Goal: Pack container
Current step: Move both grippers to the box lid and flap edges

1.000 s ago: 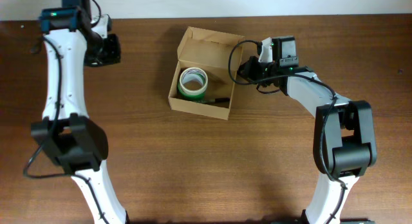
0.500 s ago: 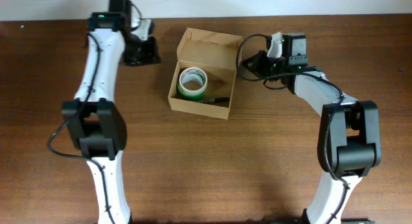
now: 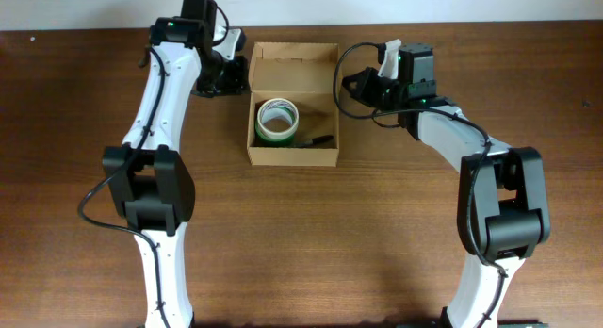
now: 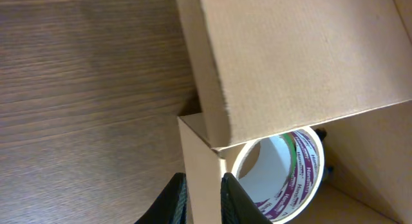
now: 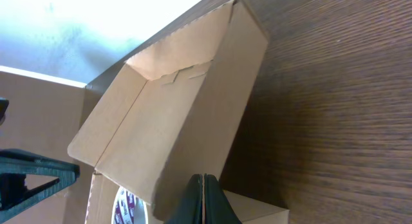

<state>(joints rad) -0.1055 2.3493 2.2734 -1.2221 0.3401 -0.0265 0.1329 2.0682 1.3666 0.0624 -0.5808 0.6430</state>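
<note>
Plainly, the left gripper (image 4: pixel 204 199) has its 2 fingers slightly apart by the left wall of the box (image 3: pixel 292 156), near the back corner. It has no hold on the box yet, so the box could still slide while the lid is worked.

The right gripper (image 5: pixel 203 185) shows its 2 fingers pressed together with only a thin seam between them. I cannot tell whether any cardboard is caught in that seam. It sits just beside the box's right wall near the back, likely placed there to push or guide the lid (image 3: pixel 292 57).

The lid stands up from the back edge and the wrist views show it leaning forward over the opening, so the box is not yet shut.

Inside, 1 roll of tape (image 3: pixel 281 121) with a white and green face lies flat toward the left. A thin dark object (image 3: pixel 318 139) lies near the front right corner; it looks like a black marker pen.

The box itself rests on the brown wooden table (image 3: pixel 396 224), between the 2 arms and toward the far edge.

With the contents already in, folding the lid down looks like the step in hand.
</note>
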